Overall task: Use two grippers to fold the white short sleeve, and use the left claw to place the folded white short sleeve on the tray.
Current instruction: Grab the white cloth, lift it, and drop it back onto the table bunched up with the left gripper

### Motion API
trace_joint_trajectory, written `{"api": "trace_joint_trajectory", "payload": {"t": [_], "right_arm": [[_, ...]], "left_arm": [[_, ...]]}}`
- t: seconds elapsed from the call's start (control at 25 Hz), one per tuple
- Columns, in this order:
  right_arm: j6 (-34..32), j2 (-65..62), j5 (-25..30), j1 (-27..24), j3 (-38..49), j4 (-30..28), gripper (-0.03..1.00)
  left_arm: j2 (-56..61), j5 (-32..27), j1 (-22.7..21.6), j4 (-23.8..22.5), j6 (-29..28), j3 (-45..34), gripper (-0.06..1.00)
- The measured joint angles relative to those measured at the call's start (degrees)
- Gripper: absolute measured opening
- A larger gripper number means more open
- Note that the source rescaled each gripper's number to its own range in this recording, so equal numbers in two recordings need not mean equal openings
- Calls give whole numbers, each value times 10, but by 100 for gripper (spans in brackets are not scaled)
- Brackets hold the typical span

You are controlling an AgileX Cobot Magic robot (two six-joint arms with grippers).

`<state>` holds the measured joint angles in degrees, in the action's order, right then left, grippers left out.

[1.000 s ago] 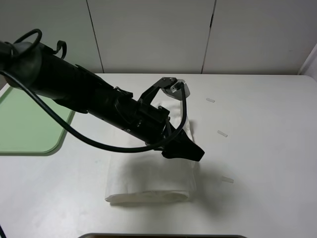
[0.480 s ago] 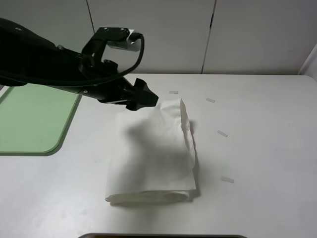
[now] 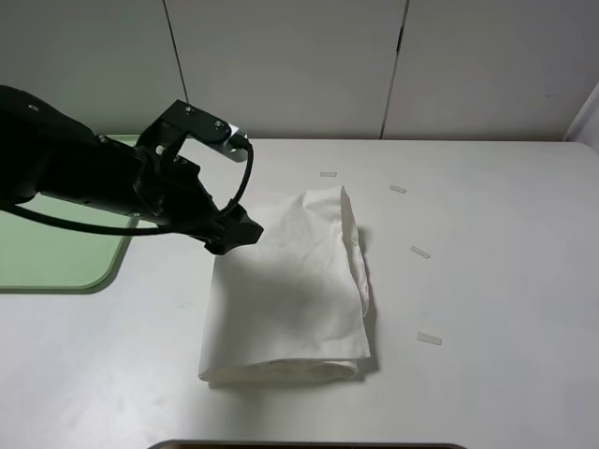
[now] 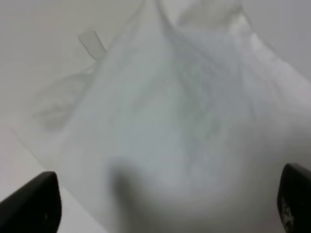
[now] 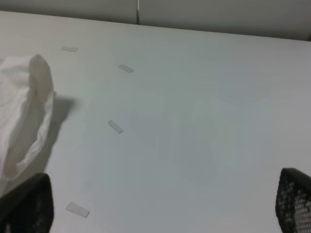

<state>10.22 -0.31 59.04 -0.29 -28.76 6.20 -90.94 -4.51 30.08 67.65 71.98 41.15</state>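
Note:
The white short sleeve lies folded into a thick rectangle mid-table, its right edge puffed up. My left claw hovers at the cloth's far left corner on its long black arm. In the left wrist view its fingers stand wide apart over the white short sleeve, gripper open and holding nothing. The light green tray sits at the table's left edge, partly hidden behind that arm. My right gripper is open over bare table, with the cloth's edge off to one side; the high view does not show it.
Small white tape strips lie scattered on the white table right of the cloth, one also near the back. A dark edge runs along the table's front. A white panelled wall stands behind.
My left arm has drawn back from over the cloth's right side, swung up and leftward, then come down at the cloth's far left corner. The cloth lies uncovered.

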Motion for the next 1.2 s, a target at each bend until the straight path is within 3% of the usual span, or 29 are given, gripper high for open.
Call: {"api": "trace_joint_trajectory", "payload": {"t": [0.2,0.32,0.4,0.56,0.68,0.72,0.76,0.8,0.92,1.0,1.04,1.08,1.2], "right_arm": [[0,0,1,0,0,0,100],[0,0,1,0,0,0,100],[0,0,1,0,0,0,100],[0,0,1,0,0,0,100],[0,0,1,0,0,0,100],[0,0,1,0,0,0,100],[0,0,1,0,0,0,100],[0,0,1,0,0,0,100],[0,0,1,0,0,0,100],[0,0,1,0,0,0,100],[0,0,1,0,0,0,100],[0,0,1,0,0,0,100],[0,0,1,0,0,0,100]], "left_arm": [[0,69,43,-27,59,-1,88],[0,98,56,-53,56,0,88],[0,132,67,-99,24,6,88],[0,198,72,-237,-122,25,87],[0,233,72,-369,-308,29,85],[0,238,72,-425,-373,29,85],[0,246,72,-532,-525,29,84],[0,254,72,-591,-600,29,84],[0,259,72,-630,-649,29,83],[0,269,72,-707,-741,29,83],[-2,277,69,-803,-834,29,83],[-9,287,63,-865,-892,29,83],[-59,297,55,-907,-927,29,83]]}}
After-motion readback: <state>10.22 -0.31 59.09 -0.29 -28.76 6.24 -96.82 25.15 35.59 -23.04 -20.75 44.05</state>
